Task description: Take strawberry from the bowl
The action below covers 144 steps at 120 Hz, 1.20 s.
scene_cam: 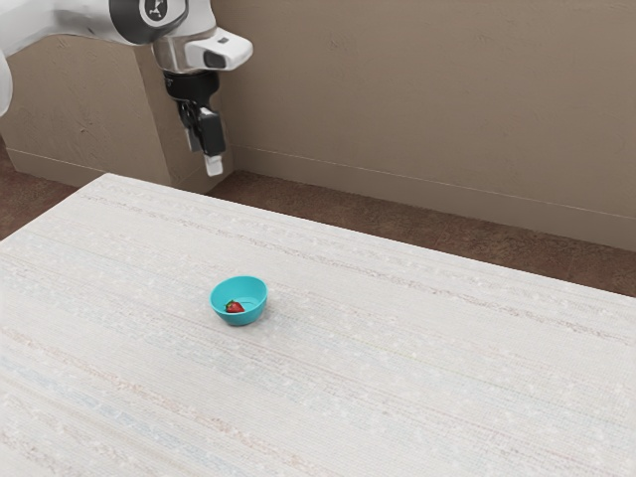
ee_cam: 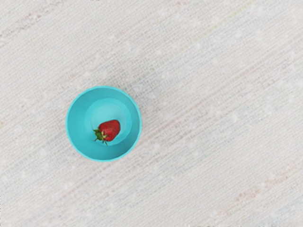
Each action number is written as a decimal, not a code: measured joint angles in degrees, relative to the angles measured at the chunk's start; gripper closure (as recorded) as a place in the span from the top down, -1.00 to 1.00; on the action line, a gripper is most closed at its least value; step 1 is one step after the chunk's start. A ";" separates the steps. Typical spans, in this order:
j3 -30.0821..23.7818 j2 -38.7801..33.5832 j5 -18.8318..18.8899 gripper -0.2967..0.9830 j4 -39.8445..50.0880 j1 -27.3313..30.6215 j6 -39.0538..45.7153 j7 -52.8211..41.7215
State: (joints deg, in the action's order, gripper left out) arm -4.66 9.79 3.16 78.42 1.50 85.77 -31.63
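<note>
The black gripper [scene_cam: 205, 159] hangs high above the table in the exterior view, pointing down, its two fingers apart and nothing held between them. A turquoise bowl [scene_cam: 255, 307] stands upright on the table, well below the gripper and a little toward the exterior view's right. Inside it, a red strawberry [scene_cam: 235, 308] lies at the bottom. From above, the wrist view has the round bowl [ee_cam: 75, 127] with the strawberry [ee_cam: 110, 129] lying on its side, green leaves toward the bowl's wall.
The pale, streaked tabletop [scene_cam: 417, 368] surrounds the bowl. Its far edge runs across the exterior view, with a brown wall [scene_cam: 427, 109] behind it. The arm [scene_cam: 89, 18] enters from the exterior view's upper left.
</note>
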 joint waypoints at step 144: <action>-3.62 10.75 5.81 -0.12 29.22 7.55 39.64 -59.73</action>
State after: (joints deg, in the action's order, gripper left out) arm -8.27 20.54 8.96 107.64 9.06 125.41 -91.36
